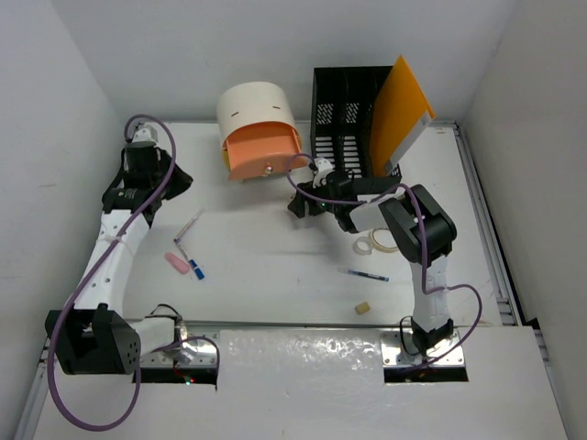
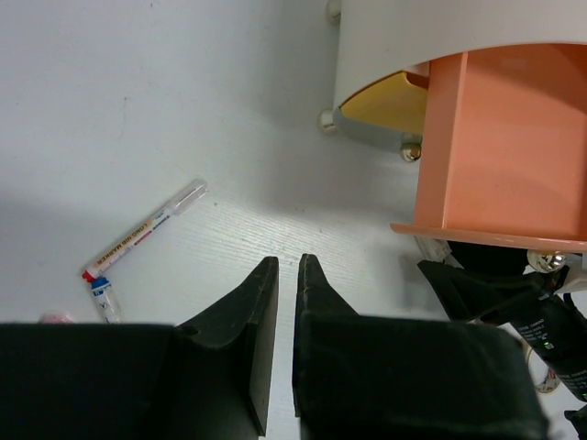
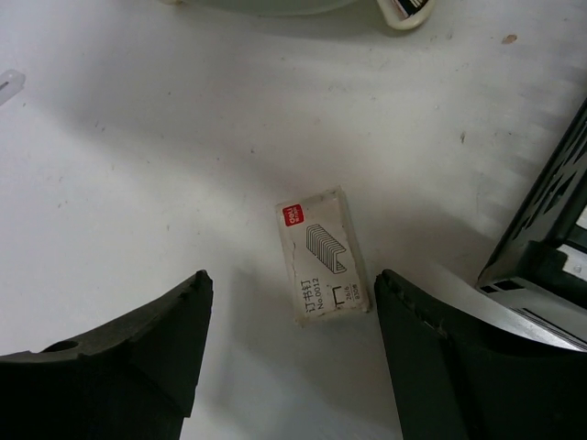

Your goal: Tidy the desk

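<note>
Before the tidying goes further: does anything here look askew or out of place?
Yes. The orange folder leans crooked out of the black file rack, the orange drawer stands pulled out of its white cabinet, and a marker, a pen, tape rolls and a staple box lie scattered on the desk.

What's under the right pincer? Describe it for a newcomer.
Start at the black mesh file rack at the desk's far edge. Just before it, inside the open right pincer, lies a small white box. Unlike the pens and tape rolls, it's printed with a staple drawing.
</note>
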Controlling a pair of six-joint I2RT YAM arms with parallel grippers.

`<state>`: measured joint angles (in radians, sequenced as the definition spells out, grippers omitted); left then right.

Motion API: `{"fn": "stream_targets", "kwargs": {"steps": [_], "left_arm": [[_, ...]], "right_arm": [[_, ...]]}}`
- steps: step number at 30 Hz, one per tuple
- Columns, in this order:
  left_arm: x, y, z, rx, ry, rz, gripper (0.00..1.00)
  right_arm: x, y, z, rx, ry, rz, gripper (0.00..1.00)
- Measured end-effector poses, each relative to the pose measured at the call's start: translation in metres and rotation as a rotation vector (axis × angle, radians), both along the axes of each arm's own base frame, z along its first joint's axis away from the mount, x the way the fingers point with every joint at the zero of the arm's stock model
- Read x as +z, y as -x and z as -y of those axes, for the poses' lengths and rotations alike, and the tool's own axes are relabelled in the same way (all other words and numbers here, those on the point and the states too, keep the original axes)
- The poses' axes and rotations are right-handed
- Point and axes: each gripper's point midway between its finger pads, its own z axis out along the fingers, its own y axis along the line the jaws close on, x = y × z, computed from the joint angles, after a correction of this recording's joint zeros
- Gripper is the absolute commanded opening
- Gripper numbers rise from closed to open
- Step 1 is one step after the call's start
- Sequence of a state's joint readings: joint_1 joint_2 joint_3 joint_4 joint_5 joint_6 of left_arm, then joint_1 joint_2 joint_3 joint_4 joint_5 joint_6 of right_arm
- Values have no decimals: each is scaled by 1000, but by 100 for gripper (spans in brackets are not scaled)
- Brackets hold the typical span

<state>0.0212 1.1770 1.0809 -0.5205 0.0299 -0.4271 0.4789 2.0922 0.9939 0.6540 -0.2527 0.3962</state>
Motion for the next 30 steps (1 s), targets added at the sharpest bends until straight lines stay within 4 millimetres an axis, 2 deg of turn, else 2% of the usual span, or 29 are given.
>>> {"fn": "stream_targets", "kwargs": {"steps": [2,5,6,10,12,13,16,17,18,19,23,30], "left_arm": [[1,0,0,0,1,2,7],[1,0,0,-1,1,2,7],[1,0,0,-1,1,3,7],[7,-2,0,-2,1,18,7],[10,-3,0,-1,1,24,7],[11,-3,0,-1,1,26,7],[12,-3,0,0,0,29,7],[12,-3,0,0,0,29,7],[12,-3,0,0,0,29,7],[12,-3,0,0,0,29,7],[12,-4,0,0,0,31,7],[15,-6,1,-3,2,48,7]], "right_arm": [[0,-1,0,0,9,-10,67],[-2,-3,1,-1,26,-25,54],[-3,-4,2,-5,33,-33,47],[-8,-3,6,-13,53,-49,34],[-9,-3,8,-15,57,-54,34],[-9,-3,8,-15,59,-55,30],[-9,-2,8,-17,61,-59,14],[-9,-3,9,-19,60,-60,5],[-9,-3,9,-19,57,-62,2],[-1,-7,7,-25,37,-41,0],[-2,3,14,-35,46,-53,0],[-13,55,43,-48,108,-153,0]]}}
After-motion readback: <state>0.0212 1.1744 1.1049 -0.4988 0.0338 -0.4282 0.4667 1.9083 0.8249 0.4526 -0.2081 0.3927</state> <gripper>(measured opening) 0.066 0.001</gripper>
